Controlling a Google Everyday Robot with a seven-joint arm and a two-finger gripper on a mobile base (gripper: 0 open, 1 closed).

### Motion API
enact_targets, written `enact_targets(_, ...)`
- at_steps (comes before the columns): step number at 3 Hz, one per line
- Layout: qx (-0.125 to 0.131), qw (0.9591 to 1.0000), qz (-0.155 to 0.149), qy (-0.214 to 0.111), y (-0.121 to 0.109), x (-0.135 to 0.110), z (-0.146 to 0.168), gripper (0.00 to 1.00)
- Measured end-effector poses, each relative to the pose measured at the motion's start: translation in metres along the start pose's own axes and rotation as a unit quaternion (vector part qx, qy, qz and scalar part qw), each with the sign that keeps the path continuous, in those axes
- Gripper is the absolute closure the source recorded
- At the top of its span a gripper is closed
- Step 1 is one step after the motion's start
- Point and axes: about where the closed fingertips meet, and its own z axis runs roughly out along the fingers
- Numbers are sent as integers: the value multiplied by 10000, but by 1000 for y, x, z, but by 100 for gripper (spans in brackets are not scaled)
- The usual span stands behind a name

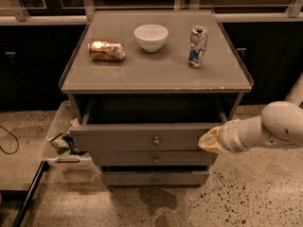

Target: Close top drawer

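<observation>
**A:** How far along is the closing?

**B:** Not done. The top drawer [118, 139] stands well out from the cabinet [156, 77], and its dark inside is open to view just under the cabinet's top. Its front sits forward of the two lower drawers [132, 159] in the same cabinet.

**A:** And the gripper?

**B:** The gripper [206, 143] is at the cabinet's front right corner, at the right end of the drawer front. It looks to be touching the front, though the dim view leaves that unsure. I cannot tell whether the tool is spread or pressed together. It is nowhere near the knob [155, 140] at the middle of the front.

**A:** So what is left?

**B:** By my reckoning, most of the travel: the drawer must slide back into the cabinet until its front lies level with the two below
</observation>
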Motion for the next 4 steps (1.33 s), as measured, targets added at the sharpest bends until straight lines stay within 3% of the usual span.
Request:
enact_targets(2,-1,10000,0,0,0,0,0,8)
enact_targets(3,-3,10000,-1,0,0,0,0,0)
enact_targets(4,-85,10000,-36,10,1,-7,-7,0)
